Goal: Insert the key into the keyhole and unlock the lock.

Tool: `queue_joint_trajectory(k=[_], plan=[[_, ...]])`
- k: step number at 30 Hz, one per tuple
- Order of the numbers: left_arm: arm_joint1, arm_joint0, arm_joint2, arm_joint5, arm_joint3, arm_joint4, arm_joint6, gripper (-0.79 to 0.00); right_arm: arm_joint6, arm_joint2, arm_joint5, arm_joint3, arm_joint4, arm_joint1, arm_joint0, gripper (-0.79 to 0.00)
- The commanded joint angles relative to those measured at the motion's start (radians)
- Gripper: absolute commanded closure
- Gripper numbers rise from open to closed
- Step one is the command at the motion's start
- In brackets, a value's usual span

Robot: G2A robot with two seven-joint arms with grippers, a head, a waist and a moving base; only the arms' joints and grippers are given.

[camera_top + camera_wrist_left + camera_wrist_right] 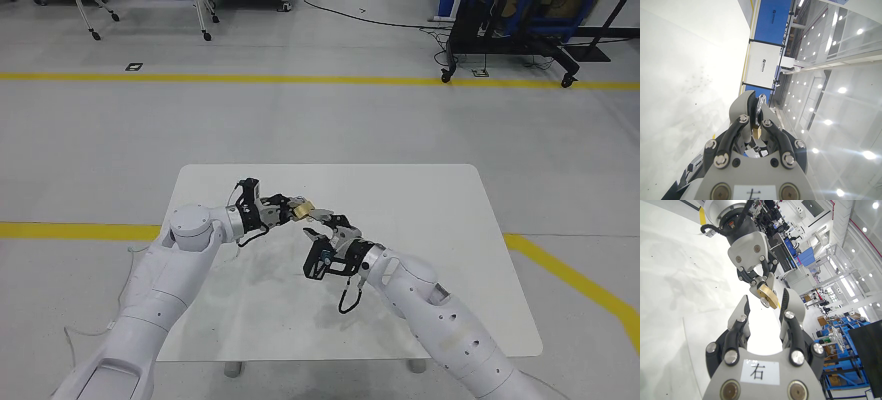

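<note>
Clamping the one brass lock (769, 294) above the worktop (420, 200), the left tool (762, 287) holds it with its long axis aimed at the right tool (765, 294). The single key (765, 302) sits in the keyhole, its round head outward. The right tool's fingers stand apart, close by the key end.

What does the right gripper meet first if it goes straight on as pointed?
Probably the silver key head sticking out of the padlock held by the left gripper. The right gripper is open, aimed at it; depth unclear.
</note>
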Motion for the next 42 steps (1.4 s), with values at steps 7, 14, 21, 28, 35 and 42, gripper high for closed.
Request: queue_joint_trajectory(k=[7, 14, 21, 28, 35, 42], plan=[[-0.002, -0.004, 0.004, -0.001, 0.004, 0.004, -0.003, 0.0, 0.019, -0.004, -0.005, 0.011, 0.0, -0.003, 0.008, -0.243], [-0.002, -0.005, 0.003, -0.005, 0.007, 0.005, -0.008, 0.0, 0.032, -0.005, -0.002, 0.028, 0.02, -0.008, 0.017, 0.0], [-0.002, -0.004, 0.006, -0.026, 0.0, 0.025, -0.005, 0.0, 0.015, 0.005, -0.01, 0.042, 0.094, -0.012, 0.016, 0.0], [0.003, 0.029, -0.017, -0.159, -0.048, 0.039, 0.012, 0.0, -0.094, 0.041, -0.097, 0.106, 0.321, -0.018, 0.028, 0.0], [0.015, 0.086, -0.066, -0.273, -0.109, 0.028, 0.017, 0.0, -0.275, 0.098, -0.212, 0.212, 0.458, -0.01, 0.052, 0.0], [0.019, 0.108, -0.078, -0.288, -0.138, 0.04, 0.024, 0.0, -0.322, 0.102, -0.249, 0.217, 0.426, -0.002, 0.051, -0.366]])
